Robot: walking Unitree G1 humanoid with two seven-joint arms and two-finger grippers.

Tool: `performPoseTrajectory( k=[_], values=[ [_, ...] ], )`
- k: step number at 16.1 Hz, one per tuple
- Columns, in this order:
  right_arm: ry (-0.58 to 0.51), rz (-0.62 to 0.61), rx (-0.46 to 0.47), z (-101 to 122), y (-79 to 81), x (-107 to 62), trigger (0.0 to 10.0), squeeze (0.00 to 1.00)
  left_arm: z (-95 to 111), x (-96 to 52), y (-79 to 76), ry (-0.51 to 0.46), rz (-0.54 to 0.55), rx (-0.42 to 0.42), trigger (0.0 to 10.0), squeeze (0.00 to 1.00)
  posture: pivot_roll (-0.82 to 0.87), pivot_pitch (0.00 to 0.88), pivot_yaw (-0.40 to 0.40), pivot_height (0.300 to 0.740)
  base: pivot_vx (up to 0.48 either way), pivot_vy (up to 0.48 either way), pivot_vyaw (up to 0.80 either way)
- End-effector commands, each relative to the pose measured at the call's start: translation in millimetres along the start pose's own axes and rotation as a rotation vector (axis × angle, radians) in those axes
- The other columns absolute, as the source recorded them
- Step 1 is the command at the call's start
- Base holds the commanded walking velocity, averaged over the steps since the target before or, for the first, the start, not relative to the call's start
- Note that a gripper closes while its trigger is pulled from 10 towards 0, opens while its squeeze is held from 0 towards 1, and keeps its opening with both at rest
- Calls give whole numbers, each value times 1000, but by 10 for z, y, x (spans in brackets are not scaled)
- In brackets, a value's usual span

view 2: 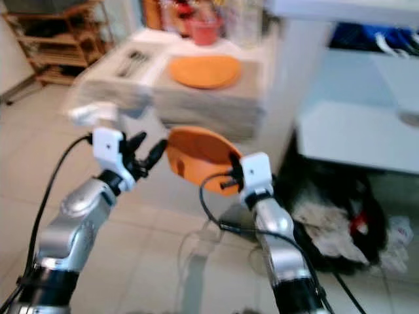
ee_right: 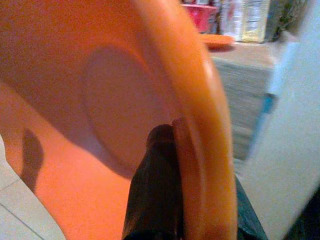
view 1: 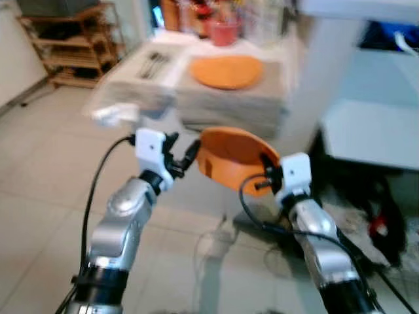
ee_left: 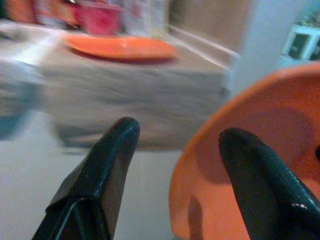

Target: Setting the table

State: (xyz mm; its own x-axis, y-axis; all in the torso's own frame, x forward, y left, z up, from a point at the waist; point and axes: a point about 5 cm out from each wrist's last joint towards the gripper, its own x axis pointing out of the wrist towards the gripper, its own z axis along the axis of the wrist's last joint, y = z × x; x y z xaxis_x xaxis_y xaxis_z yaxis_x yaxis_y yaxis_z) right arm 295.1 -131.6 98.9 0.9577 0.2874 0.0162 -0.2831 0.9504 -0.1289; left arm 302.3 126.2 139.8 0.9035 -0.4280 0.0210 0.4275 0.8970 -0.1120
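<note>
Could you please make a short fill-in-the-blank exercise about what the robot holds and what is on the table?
1. The right hand is shut on the rim of an orange ____.
2. The left hand is ____ and holds nothing.
3. On the table ahead lies an orange ____, flat.
4. The cutlery lies to the ____ of that flat orange dish.

Missing words: bowl; open; plate; left

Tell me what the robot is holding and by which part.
The right gripper pinches an orange bowl by its rim. The left gripper is open beside it, holding nothing.
</note>
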Motion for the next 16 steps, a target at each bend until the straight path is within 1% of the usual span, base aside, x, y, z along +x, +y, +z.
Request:
performPoseTrajectory(
  k=[1, 2, 5, 9, 10, 12, 14, 16],
  values=[
    [-19, -31, -12, 25, -100, -35, 0, 0, -8, 32, -66, 4, -28, 7, 10000, 0, -55, 0, 45, 740, 0, -450, -738],
    [-31, -35, -13, 33, -101, -44, 0, 0, -20, 31, -62, 7, -27, 6, 10000, 0, -55, 0, 43, 740, 0, -446, -731],
    [-5, -41, -39, 1, -111, -40, 0, 0, -29, 36, -64, 2, -27, -4, 10000, 0, -56, 0, 40, 740, 0, -444, 0],
    [-22, -25, -36, 25, -103, -37, 0, 0, -33, 57, -49, 2, -1, 0, 10000, 0, -55, 0, 38, 740, 0, -431, 0],
    [-22, -22, -33, 25, -99, -35, 0, 0, -39, 60, -36, 5, 12, 3, 10000, 0, -54, 0, 37, 740, 244, -412, 0],
    [-23, -13, -33, 26, -82, -37, 0, 0, -74, 60, -11, 15, 46, -15, 10000, 0, -54, 0, 38, 740, 261, -401, 0],
    [-24, -5, -27, 24, -71, -39, 0, 0, -95, 58, -21, 11, 78, -28, 10000, 0, -54, 0, 39, 740, 289, -379, 0],
    [-22, -6, -29, 16, -75, -51, 0, 0, -113, 27, 3, 7, 119, -35, 10000, 0, -58, 0, 43, 740, 330, -343, 0]
  ],
)
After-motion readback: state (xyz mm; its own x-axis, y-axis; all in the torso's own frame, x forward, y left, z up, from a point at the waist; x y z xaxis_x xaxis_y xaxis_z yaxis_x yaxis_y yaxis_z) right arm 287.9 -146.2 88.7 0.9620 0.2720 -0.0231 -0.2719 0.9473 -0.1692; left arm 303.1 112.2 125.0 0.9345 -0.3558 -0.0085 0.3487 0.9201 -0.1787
